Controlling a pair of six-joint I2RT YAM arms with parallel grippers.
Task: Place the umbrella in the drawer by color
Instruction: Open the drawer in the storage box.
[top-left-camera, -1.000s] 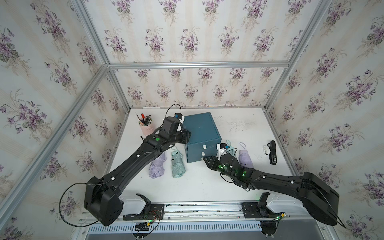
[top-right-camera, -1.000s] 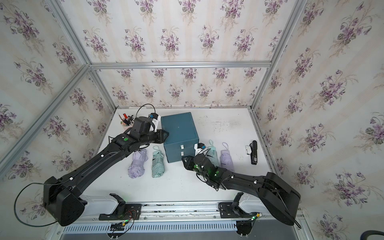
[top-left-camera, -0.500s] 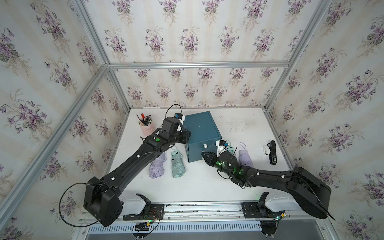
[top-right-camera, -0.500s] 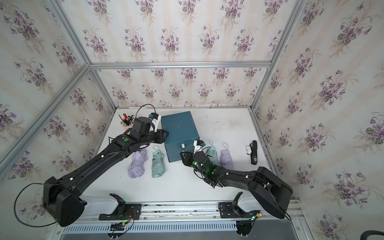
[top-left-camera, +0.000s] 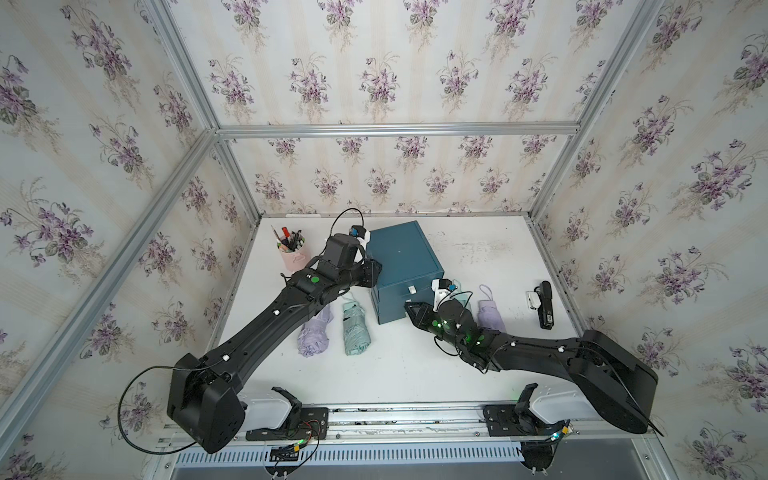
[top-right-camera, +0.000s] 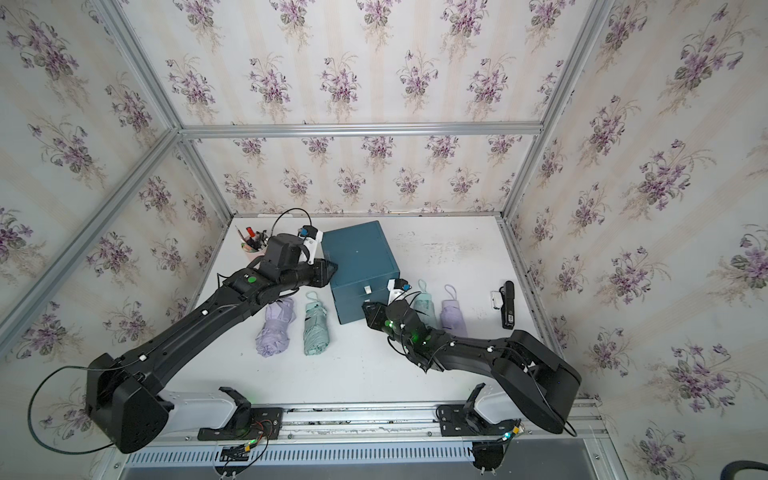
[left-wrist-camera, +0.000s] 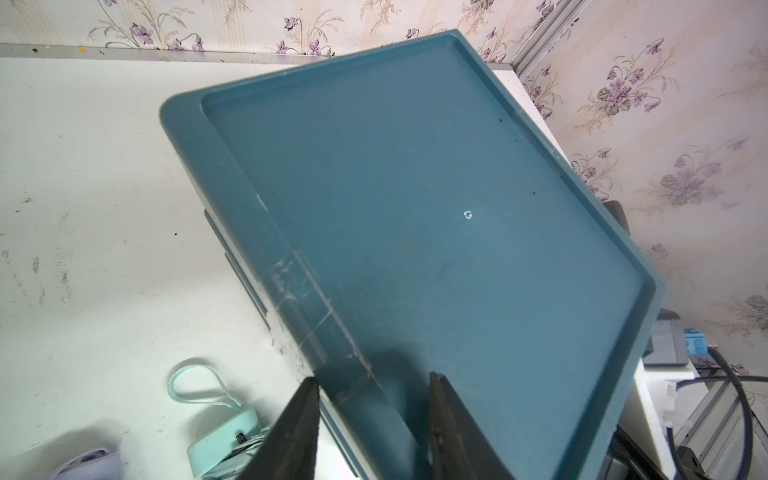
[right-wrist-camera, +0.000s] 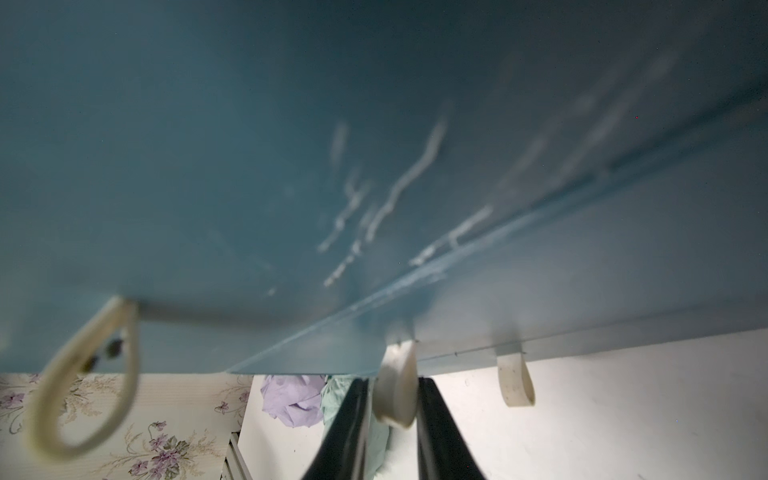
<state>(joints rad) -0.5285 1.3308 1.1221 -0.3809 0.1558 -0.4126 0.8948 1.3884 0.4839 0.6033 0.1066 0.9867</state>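
We see the teal cabinet (top-left-camera: 403, 266) flanked by both arms. Our right gripper (right-wrist-camera: 392, 415) sits at its front, fingers drawn narrow on either side of the middle pull tab (right-wrist-camera: 395, 386), which lies between them; whether they pinch it we cannot tell. Our left gripper (left-wrist-camera: 374, 415) straddles the cabinet's top edge, jaws half apart. A lilac umbrella (top-left-camera: 313, 336) and a mint umbrella (top-left-camera: 355, 332) lie just beside the cabinet on the left arm's side; a second mint umbrella (top-right-camera: 428, 309) and a second lilac umbrella (top-left-camera: 490, 313) lie on the right arm's side.

White table (top-left-camera: 478, 249): drawer (top-left-camera: 401, 257), umbrellas (top-left-camera: 356, 328), pen cup (top-left-camera: 292, 254)
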